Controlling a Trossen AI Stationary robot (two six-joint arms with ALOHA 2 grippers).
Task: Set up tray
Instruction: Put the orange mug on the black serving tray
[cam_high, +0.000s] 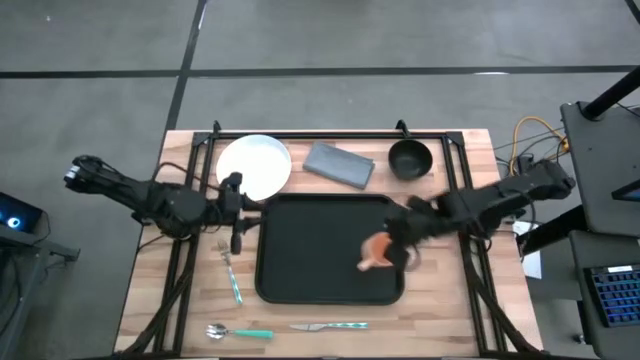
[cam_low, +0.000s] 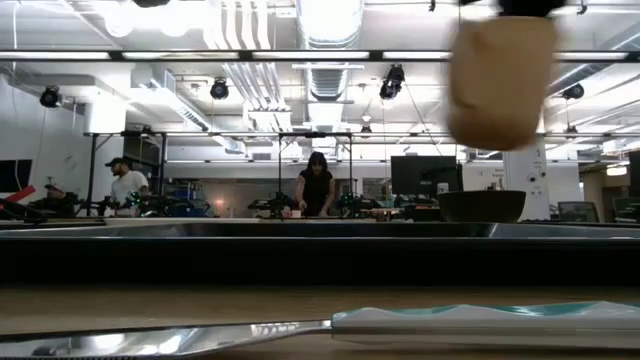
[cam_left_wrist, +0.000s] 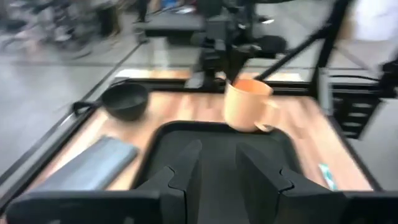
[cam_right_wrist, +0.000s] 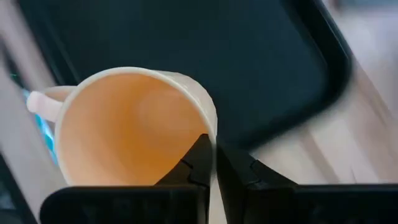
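The black tray (cam_high: 320, 262) lies at the table's middle. My right gripper (cam_high: 397, 245) is over the tray's right part, shut on a peach-coloured cup (cam_high: 379, 250), which hangs high above the tray (cam_low: 300, 232) in the low view (cam_low: 500, 75). The left wrist view shows the cup (cam_left_wrist: 245, 106) over the tray's (cam_left_wrist: 217, 140) far end from there. My left gripper (cam_high: 238, 216) stands partly open at the tray's left edge and holds nothing; its fingers (cam_left_wrist: 186, 174) show a little apart. My right gripper (cam_right_wrist: 214, 146) pinches the cup's rim wall (cam_right_wrist: 208, 127), on the side away from the handle (cam_right_wrist: 43, 102), with one finger (cam_right_wrist: 198, 163) inside the cup and one (cam_right_wrist: 242, 173) outside. The cup is lifted clear above the tray (cam_right_wrist: 186, 56), mouth facing the wrist camera.
A white plate (cam_high: 254, 167), a folded grey napkin (cam_high: 340, 165) and a black bowl (cam_high: 410, 158) lie along the table's far side. A fork (cam_high: 232, 280), a spoon (cam_high: 235, 332) and a knife (cam_high: 330, 325) lie near the tray's left and near edges. People stand in the room behind.
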